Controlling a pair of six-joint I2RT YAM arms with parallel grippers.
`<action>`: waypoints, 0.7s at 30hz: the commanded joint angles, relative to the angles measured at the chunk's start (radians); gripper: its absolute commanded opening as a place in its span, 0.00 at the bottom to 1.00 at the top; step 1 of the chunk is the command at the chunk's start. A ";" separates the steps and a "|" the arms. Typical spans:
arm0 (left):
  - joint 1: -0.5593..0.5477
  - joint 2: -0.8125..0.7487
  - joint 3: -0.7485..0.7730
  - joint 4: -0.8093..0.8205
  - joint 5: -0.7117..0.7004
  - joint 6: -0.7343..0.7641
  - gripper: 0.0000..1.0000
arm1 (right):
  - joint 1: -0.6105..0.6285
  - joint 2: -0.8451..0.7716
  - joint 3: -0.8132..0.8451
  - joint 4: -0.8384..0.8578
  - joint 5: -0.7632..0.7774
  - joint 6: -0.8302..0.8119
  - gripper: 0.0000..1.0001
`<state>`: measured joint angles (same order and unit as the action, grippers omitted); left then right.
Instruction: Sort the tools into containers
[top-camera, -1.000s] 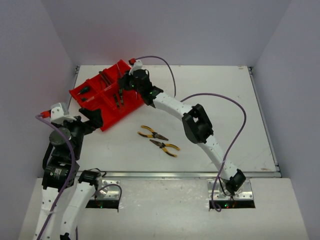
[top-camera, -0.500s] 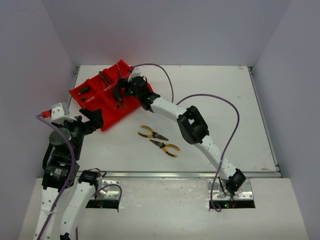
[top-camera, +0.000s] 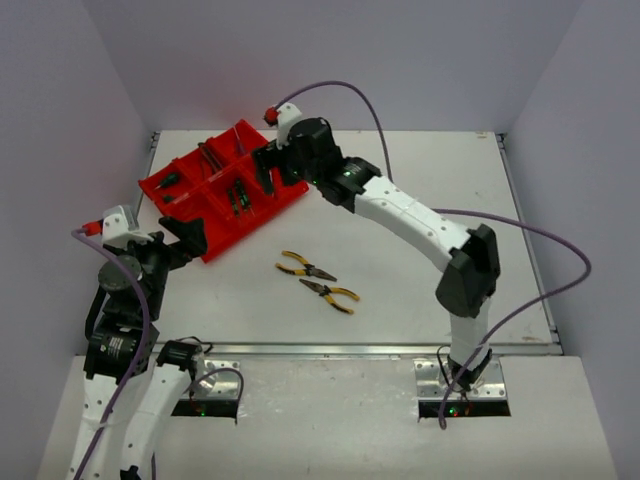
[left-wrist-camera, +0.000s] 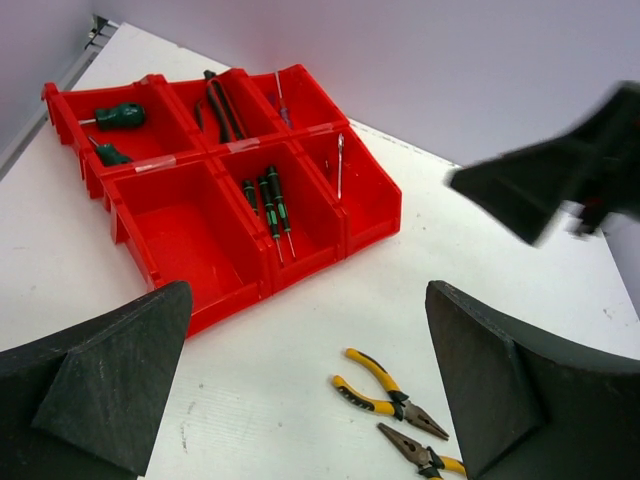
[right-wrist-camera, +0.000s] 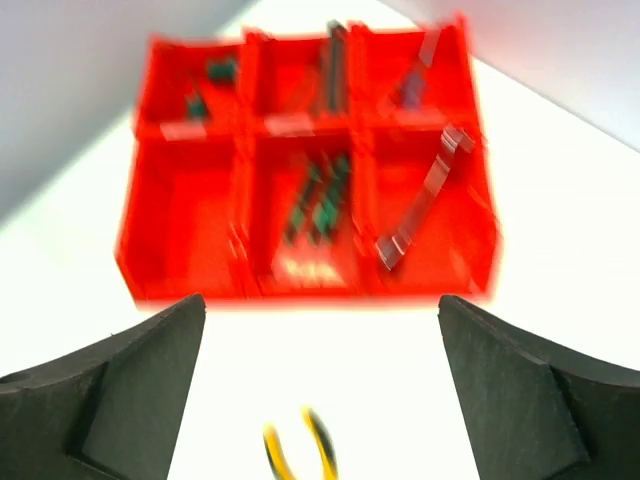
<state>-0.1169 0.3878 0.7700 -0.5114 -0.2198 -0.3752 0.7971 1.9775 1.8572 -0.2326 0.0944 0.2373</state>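
The red tray sits at the table's far left. In the left wrist view its middle front compartment holds green-black screwdrivers, and a silver wrench leans in the right front one. Two yellow-handled pliers lie on the table near the middle. My right gripper hovers open and empty above the tray's right side; its wrist view is blurred, looking over the tray and one pair of pliers. My left gripper stands open and empty at the tray's near corner.
Green stubby tools and dark long tools fill the tray's back compartments. The front left compartment holds nothing. The back wall and the left wall stand close to the tray. White table extends right of the pliers.
My right gripper opened over the tray's front compartments, then lifted and drew back toward the right, its elbow swinging far right. The left arm has not moved.
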 joint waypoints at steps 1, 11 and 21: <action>0.000 0.012 0.002 0.045 -0.001 0.002 1.00 | 0.006 -0.144 -0.263 -0.609 0.184 -0.060 0.89; 0.000 0.034 0.000 0.048 0.013 0.002 1.00 | 0.037 -0.348 -0.756 -0.453 0.021 -0.049 0.60; -0.017 0.046 -0.003 0.045 0.014 0.005 1.00 | 0.039 -0.170 -0.717 -0.360 0.025 -0.098 0.44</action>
<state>-0.1210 0.4278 0.7700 -0.5076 -0.2169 -0.3748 0.8356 1.7737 1.1118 -0.6750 0.1290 0.1606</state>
